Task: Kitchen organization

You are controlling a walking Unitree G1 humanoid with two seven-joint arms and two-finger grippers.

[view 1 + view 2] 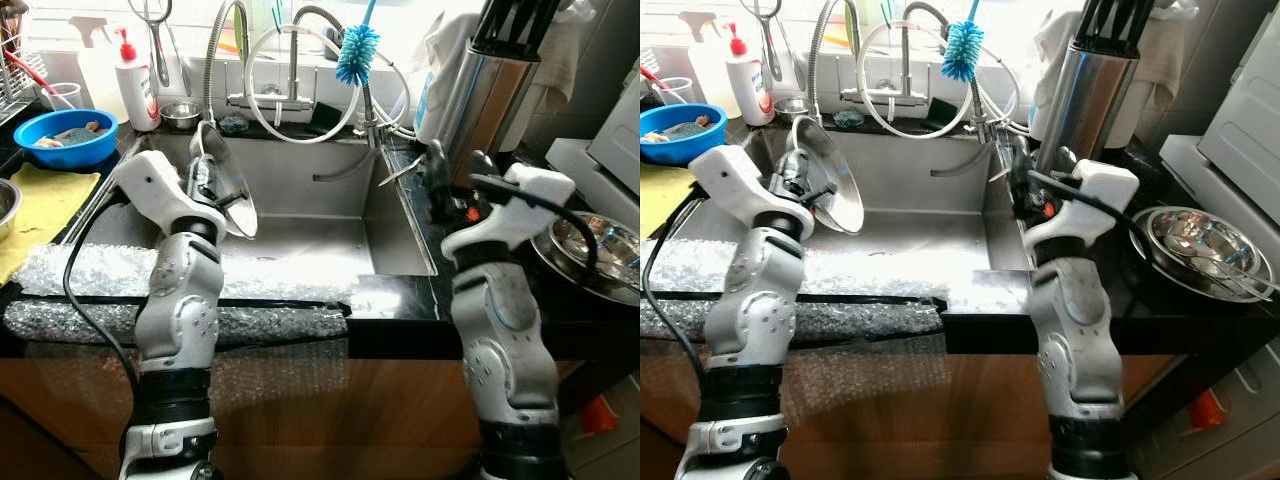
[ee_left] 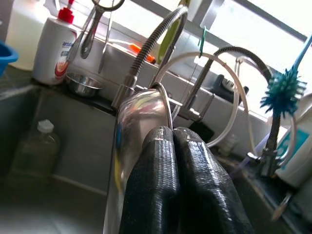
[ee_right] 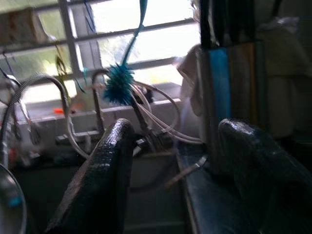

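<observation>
Left claw grips a steel bowl over the sink; right claw gapes empty.

The left claw (image 2: pixel 178 180), fingers pressed together, pinches the rim of a shiny steel bowl (image 1: pixel 225 185), held tilted above the sink (image 1: pixel 300 250) basin. The right claw (image 3: pixel 195 175), fingers spread wide, hovers over the black tabletop (image 1: pixel 400 300) beside the knife block (image 1: pixel 490 85), touching nothing.

Left gripper (image 1: pixel 805 185) holding a tilted steel bowl (image 1: pixel 830 180) above the sink (image 1: pixel 910 240), right gripper (image 1: pixel 1025 190) over the black counter (image 1: pixel 1140 300), steel bowls (image 1: pixel 1205 250) stacked at right, blue bottle brush (image 1: pixel 962 50) above the tap.
</observation>
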